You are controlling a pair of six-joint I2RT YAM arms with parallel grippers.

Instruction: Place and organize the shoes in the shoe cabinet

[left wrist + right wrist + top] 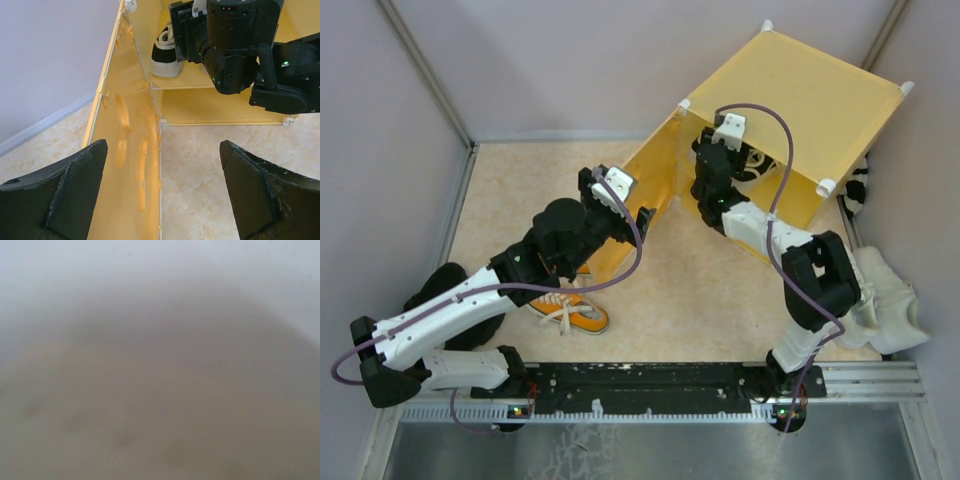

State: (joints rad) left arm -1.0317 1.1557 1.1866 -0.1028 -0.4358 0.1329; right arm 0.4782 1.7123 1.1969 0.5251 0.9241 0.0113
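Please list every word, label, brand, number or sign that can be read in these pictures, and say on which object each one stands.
None can be read. The yellow panel cabinet, the black-and-white sneaker inside it and the orange lace-up sneaker outside it show no legible marks. The right wrist view is wholly blurred.
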